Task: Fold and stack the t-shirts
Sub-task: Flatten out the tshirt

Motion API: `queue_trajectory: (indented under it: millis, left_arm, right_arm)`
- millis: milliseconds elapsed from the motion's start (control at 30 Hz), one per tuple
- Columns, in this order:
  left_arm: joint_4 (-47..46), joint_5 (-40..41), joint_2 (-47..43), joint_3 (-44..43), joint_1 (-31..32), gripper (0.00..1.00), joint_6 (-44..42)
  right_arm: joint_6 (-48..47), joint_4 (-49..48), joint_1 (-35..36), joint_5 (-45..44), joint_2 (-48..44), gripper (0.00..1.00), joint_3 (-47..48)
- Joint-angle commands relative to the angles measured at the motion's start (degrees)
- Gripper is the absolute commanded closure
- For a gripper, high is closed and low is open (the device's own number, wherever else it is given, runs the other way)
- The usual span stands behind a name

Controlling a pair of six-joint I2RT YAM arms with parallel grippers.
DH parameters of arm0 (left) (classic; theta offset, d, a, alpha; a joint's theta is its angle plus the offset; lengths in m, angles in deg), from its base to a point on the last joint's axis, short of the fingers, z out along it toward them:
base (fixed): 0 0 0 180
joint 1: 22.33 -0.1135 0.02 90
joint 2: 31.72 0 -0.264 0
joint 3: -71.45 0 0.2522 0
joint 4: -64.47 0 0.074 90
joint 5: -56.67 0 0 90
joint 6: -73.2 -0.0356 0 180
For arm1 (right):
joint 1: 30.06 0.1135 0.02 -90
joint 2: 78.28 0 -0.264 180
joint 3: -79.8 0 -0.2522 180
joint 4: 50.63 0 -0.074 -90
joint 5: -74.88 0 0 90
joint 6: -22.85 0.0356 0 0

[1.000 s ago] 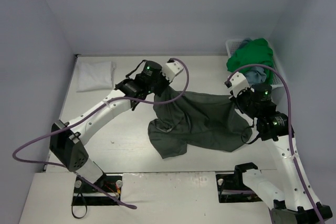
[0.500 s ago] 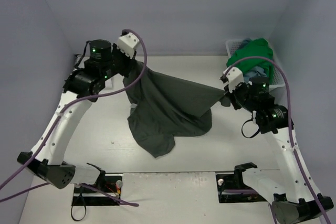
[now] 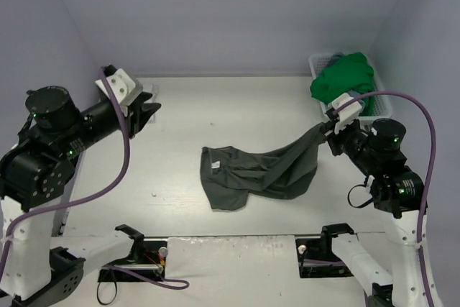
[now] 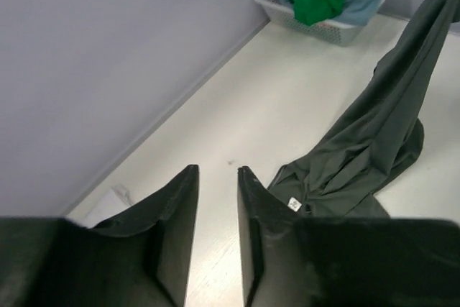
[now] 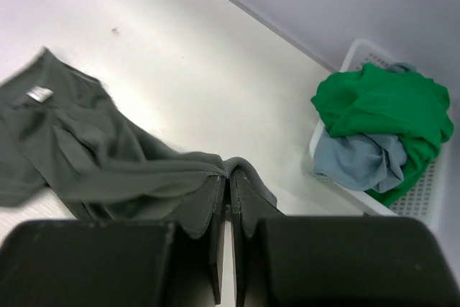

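- Cloth of the olive-grey t-shirt (image 3: 248,174) was spread crumpled on the worktop (image 3: 215,106), with one edge lifted rightward.
- That edge was pinched by the right gripper (image 3: 327,129).
- Parted and empty, the left gripper (image 4: 218,177) was seen far left, with wide worktop between it and the shirt.
- The green t-shirt (image 3: 345,80) was heaped in the basket (image 3: 317,61).

Top cam overhead, looking down; wrist cams low, oblique. All share olive shirt (image 3: 244,174), basket (image 4: 316,25).

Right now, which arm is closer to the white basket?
Right. The right end effector is just in front of the basket, pinching the dark olive-grey t-shirt. The left end effector is far away across the table, open and empty.
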Motion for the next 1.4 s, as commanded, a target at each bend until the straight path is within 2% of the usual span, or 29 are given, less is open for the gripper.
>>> queue_trajectory:
  millis: [0,33,100,167,233,367,533,767,967,1367]
  left_arm:
    - [2.0,-4.7,-1.2,5.5,0.1,0.74,-0.1]
    - [1.6,-5.9,-1.3,8.2,0.1,0.65,-0.2]
    - [0.1,-10.8,-0.6,15.9,0.1,0.60,0.4]
    - [-0.9,-14.2,0.9,20.1,0.3,0.52,0.8]
    - [-4.3,-16.4,3.5,25.3,0.9,0.50,0.8]
    - [-11.7,-13.8,7.8,30.3,6.1,0.45,-0.4]
    - [-17.3,-9.5,18.2,31.1,17.3,0.42,-2.1]
    - [-23.8,-8.5,31.0,26.8,24.5,0.42,-2.7]
    - [-32.2,-3.4,38.3,27.1,26.2,0.42,-4.6]
    - [-37.1,-2.1,50.1,20.4,26.3,0.42,-5.6]
  right_arm:
    - [1.6,-2.5,0.1,3.0,0.0,1.00,-1.4]
    - [1.5,-2.5,0.3,2.9,-0.3,1.00,-2.2]
    - [1.4,-2.4,0.3,2.4,-0.6,1.00,-2.9]
    - [1.1,-2.4,0.5,1.9,-0.6,1.00,-3.6]
    - [0.6,-2.3,0.6,0.9,-0.6,1.00,-4.0]
    - [0.4,-2.4,0.8,0.3,0.1,1.00,-4.0]
    - [0.3,-2.4,0.9,-0.4,0.7,1.00,-3.9]
    - [-0.7,-2.4,0.8,-2.2,0.3,1.00,-5.4]
    - [-0.5,-2.4,0.7,-2.1,-0.3,1.00,-5.8]
    - [-0.4,-2.4,0.6,-2.1,-1.7,1.00,-6.7]
